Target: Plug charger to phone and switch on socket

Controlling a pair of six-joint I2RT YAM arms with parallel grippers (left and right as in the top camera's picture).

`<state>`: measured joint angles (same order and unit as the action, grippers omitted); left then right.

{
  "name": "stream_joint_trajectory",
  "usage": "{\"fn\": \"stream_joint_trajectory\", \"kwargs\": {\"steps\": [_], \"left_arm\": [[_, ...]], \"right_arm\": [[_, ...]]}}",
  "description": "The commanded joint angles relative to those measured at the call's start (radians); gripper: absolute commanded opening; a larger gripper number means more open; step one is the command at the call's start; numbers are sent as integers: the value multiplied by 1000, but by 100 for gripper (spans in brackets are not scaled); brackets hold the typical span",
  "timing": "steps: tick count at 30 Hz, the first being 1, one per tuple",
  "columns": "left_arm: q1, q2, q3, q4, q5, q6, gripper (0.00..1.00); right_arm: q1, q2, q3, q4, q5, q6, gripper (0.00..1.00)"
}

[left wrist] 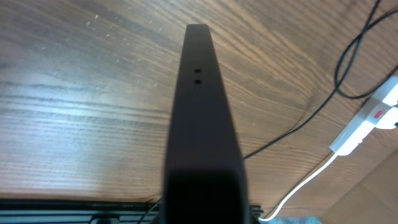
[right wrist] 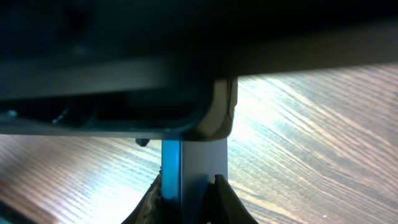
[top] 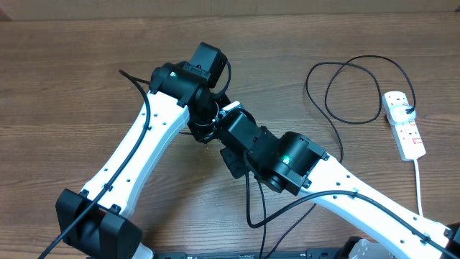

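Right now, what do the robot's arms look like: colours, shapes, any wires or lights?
The left arm and right arm both have long white links joined by chunky, rounded black joints. Thin black cables run along the white parts. One right-arm joint carries a small green light. The right fingers are dark and tapered.

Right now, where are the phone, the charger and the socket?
phone (right wrist: 171,169), right wrist view, on its blue edge.
charger (top: 407,110), overhead view, on its black plug at the socket.
socket (top: 410,138), overhead view, on the middle of its white body.
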<state>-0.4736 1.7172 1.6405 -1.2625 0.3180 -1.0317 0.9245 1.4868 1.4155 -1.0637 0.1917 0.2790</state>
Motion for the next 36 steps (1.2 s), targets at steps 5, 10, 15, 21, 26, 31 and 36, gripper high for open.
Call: {"fn": "stream_joint_trajectory", "kwargs": {"steps": [5, 10, 15, 21, 26, 31, 36], "left_arm": [[-5, -23, 14, 93, 19, 40, 12], [-5, -23, 14, 121, 14, 40, 27], [-5, -23, 14, 123, 14, 40, 42], [-4, -23, 14, 124, 11, 40, 45], [-2, -23, 14, 125, -19, 40, 55], [10, -23, 14, 135, -17, 40, 71], [35, -23, 14, 152, -10, 40, 74]], "right_arm": [[1, 10, 11, 39, -43, -11, 4], [1, 10, 12, 47, -43, -10, 4], [1, 10, 12, 53, -47, -10, 4], [1, 10, 12, 67, -61, -10, 4], [1, 10, 12, 67, -62, -10, 4], [1, 10, 12, 67, -61, -10, 4], [1, 10, 12, 67, -61, -10, 4]]}}
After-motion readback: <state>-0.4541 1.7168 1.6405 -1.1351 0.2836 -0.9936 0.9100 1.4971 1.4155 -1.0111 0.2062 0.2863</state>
